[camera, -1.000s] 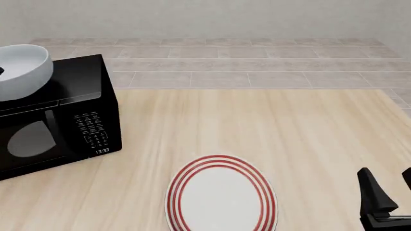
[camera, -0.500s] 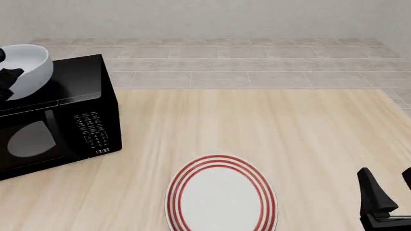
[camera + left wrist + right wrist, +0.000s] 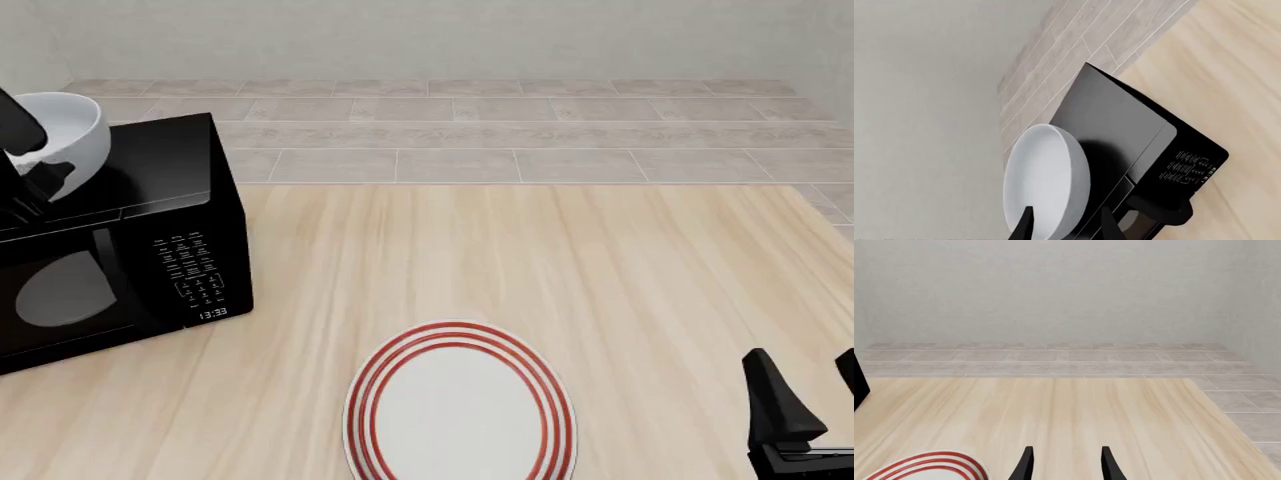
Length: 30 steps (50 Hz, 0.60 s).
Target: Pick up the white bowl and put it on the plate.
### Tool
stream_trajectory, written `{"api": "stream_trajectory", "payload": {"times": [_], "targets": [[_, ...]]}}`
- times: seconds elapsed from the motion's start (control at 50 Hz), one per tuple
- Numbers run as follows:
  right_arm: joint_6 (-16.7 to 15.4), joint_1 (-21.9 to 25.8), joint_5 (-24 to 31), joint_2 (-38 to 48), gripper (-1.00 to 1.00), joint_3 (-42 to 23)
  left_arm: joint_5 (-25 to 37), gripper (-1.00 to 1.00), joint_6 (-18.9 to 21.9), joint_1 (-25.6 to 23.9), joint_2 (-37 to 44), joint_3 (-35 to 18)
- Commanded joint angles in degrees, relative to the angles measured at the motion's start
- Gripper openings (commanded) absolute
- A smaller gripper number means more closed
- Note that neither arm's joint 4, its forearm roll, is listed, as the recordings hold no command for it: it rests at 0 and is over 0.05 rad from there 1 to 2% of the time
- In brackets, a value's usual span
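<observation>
Bowl (image 3: pixel 64 135) white and glossy, perched atop the black microwave (image 3: pixel 127 240) at about ten o'clock of the front view, far left and toward the back of the table (image 3: pixel 561 270). Level rather than tipped, open side up. Left gripper (image 3: pixel 30 150) at the bowl's rim, one dark finger rising inside the bowl, the other against its outer wall; seen from the left wrist, fingertips (image 3: pixel 1026 227) straddling the bowl's (image 3: pixel 1047 185) edge, not yet closed on the rim. Microwave (image 3: pixel 1141 150) directly beneath, door and keypad facing the arms.

Plate (image 3: pixel 461 405) flat on the table at six o'clock, red-ringed, near the front edge, well apart from the microwave. Only its rim (image 3: pixel 927 467) showing in the right wrist view.

Right gripper (image 3: pixel 807 405) low at about four o'clock, right of the plate, not touching it. Fingers (image 3: pixel 1026 465) spread apart over bare wood, nothing between them.
</observation>
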Motion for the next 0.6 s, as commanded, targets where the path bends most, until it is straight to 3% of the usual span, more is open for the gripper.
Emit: {"api": "stream_trajectory", "payload": {"times": [0.02, 0.6], "targets": [[0.01, -0.2, 0.15, -0.09, 1.0, -0.04, -1.45, 1.0, -0.81, 1.93, 1.72, 0.87], [-0.01, -0.21, 0.15, -0.08, 1.0, -0.04, -4.93, 1.0, -0.93, 3.65, 4.99, 2.2]]}}
